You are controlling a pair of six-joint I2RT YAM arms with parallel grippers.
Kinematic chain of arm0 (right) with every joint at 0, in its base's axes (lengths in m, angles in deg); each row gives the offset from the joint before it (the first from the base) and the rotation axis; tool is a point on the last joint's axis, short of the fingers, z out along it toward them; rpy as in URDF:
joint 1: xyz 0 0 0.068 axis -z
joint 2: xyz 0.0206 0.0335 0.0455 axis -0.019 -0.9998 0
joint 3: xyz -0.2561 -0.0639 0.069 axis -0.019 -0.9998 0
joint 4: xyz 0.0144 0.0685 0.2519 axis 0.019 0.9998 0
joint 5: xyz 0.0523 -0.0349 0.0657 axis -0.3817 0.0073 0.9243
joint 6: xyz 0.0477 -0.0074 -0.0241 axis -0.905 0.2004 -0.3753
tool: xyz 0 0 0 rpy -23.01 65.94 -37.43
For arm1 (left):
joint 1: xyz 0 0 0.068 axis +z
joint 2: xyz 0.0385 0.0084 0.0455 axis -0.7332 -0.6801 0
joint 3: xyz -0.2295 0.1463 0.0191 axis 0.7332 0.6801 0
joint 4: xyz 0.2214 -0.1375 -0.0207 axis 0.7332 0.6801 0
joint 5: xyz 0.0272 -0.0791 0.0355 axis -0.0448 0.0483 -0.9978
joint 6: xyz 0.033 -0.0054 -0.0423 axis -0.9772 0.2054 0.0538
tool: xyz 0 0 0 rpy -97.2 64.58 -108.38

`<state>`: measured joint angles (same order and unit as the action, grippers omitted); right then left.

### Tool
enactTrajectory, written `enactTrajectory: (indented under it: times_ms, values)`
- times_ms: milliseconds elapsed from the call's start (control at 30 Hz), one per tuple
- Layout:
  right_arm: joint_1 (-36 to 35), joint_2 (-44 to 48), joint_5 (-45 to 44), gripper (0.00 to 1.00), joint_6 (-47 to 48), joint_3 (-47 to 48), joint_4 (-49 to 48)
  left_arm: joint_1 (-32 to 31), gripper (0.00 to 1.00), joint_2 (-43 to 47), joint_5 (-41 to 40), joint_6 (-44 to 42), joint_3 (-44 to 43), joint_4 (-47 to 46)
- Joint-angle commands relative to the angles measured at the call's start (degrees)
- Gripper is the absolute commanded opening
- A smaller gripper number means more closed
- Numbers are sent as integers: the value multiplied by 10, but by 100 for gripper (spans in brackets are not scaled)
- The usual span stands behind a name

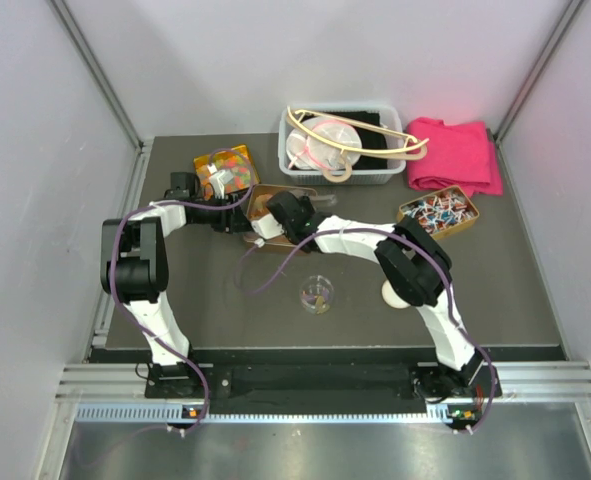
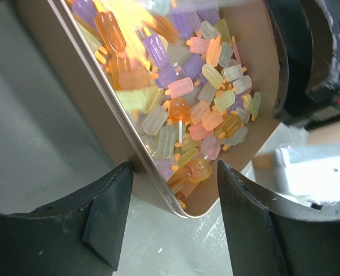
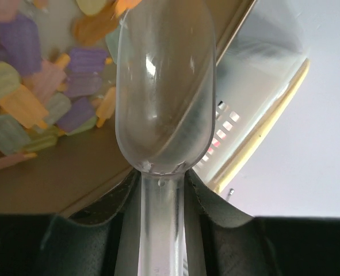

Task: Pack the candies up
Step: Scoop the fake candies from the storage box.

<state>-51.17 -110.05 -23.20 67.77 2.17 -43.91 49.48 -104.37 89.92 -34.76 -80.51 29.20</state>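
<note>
Right jaws clamped on clear plastic scoop [image 3: 164, 86]; left jaws astride rounded tray [image 2: 259, 75] corner, grip unclear

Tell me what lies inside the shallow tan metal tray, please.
Many small translucent popsicle-shaped candies, orange, purple, pink and pale green, heaped toward one corner. A clear plastic scoop covers part of them; lower candies are hidden.

The candies [image 2: 181, 109] lie in a tin [image 2: 256, 115] at mid-counter [image 1: 225, 310], its corner between the fingers [image 2: 100, 213] of the left end effector [image 2: 172, 172]. The right end effector [image 3: 163, 192] grips a scoop [image 3: 164, 86] over them. Behind stands a basket [image 1: 375, 172], with a cloth [image 1: 455, 155] to its right and a tin of wrapped sweets [image 1: 438, 213] before the cloth. A cup [image 1: 317, 293] sits nearer the arms.
</note>
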Motion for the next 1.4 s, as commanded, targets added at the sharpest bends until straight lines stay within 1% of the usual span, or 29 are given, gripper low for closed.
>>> enactTrajectory:
  times_ms: [0, 200, 400, 600, 733, 1067, 1367]
  values:
    - [-28, 29, 105, 0, -75, -14, 80, -1, 65, 2, 22, 1, -1, -22]
    - [-58, 79, 143, 0, -102, -65, 76, 0, 65, 0, 17, 5, -1, -23]
    - [-73, 113, 175, 0, -128, -102, 95, 0, 65, 2, 14, 5, -1, -21]
    - [-72, 121, 197, 0, -154, -97, 124, 0, 65, 2, 10, 0, -2, -18]
    - [-73, 117, 232, 0, -187, -85, 152, -1, 64, 2, 12, 1, -3, -17]
    - [-74, 59, 270, 0, -254, -64, 145, -1, 64, -2, 31, -5, -7, -7]
    - [-74, 22, 299, 0, -286, -11, 146, 0, 64, -8, 35, 0, -10, -8]
